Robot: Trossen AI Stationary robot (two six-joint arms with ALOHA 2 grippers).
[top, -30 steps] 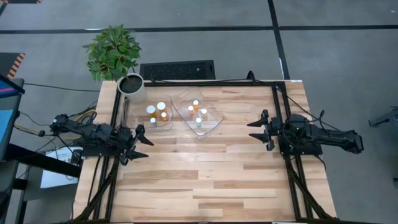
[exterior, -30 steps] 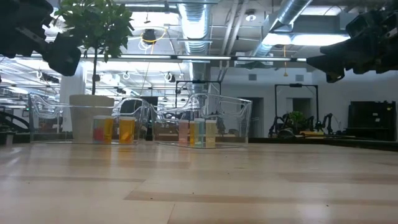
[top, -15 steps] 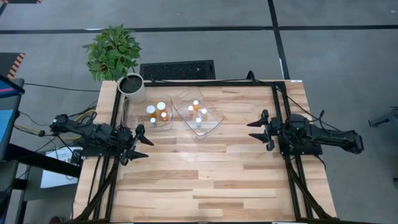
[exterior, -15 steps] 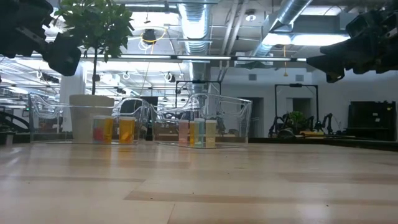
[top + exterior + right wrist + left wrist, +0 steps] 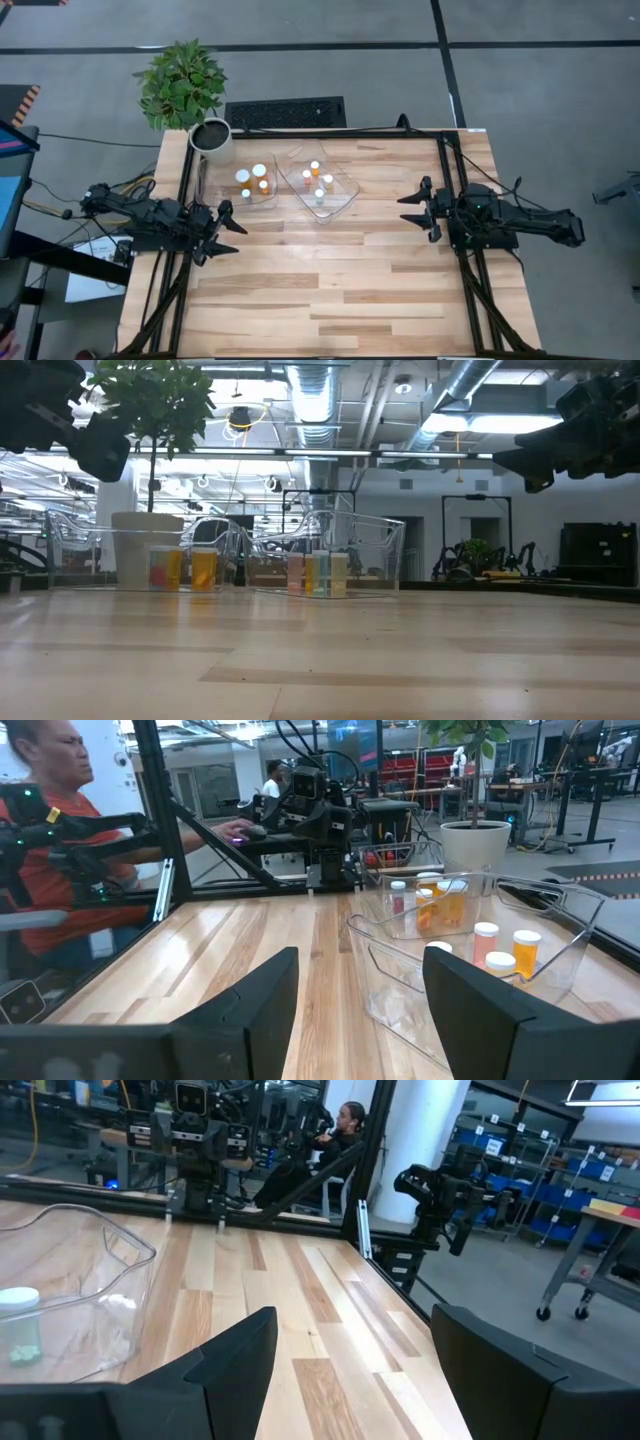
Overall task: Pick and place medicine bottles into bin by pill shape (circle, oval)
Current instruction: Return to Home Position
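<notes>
Bottles [image 5: 314,166] stand in both bins [image 5: 346,199] — left tool [image 5: 232,228], right tool [image 5: 403,210] spread, well apart

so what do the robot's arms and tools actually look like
Both arms are near black, built of chunky jointed segments. The left tool and right tool each end in two broad, flat, angular dark fingers. Thin cables run by the left arm's rear.
</notes>
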